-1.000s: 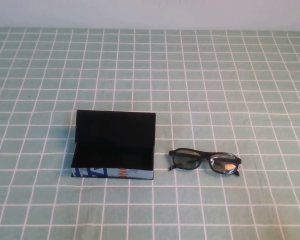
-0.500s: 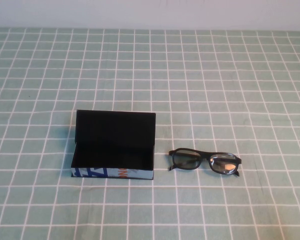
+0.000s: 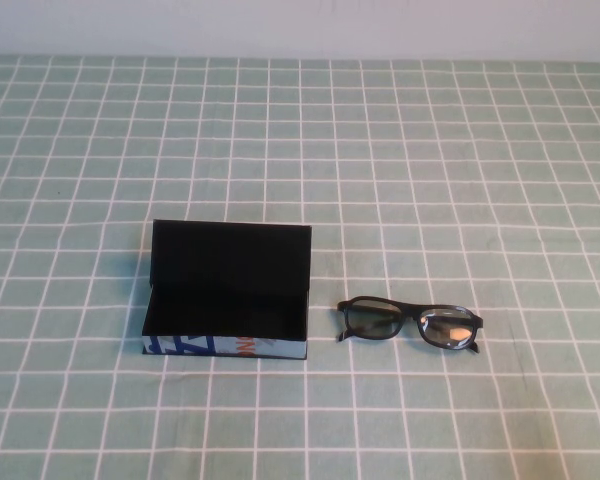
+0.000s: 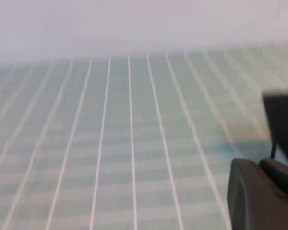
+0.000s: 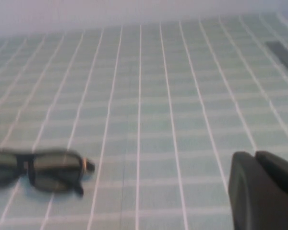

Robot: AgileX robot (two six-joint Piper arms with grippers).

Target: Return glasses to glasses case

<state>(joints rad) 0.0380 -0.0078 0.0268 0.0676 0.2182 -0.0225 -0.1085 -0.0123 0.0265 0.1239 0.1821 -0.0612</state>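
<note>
Glasses case (image 3: 227,290): stood open on the checked cloth (image 3: 430,170), lid upright.
Glasses (image 3: 410,324): lay just beside the case, outside it, ahead of the right gripper (image 5: 261,191).
Left gripper (image 4: 261,194): clear of both.
Finger state: both closed.

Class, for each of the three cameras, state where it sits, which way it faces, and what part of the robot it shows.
High view: raised, angled down at the open glasses case and glasses; no arm visible.
Left wrist view: low over the tablecloth; left gripper at the corner.
Right wrist view: low, facing the glasses; right gripper at the corner.
Shared: glasses appear in high and right wrist views.
</note>
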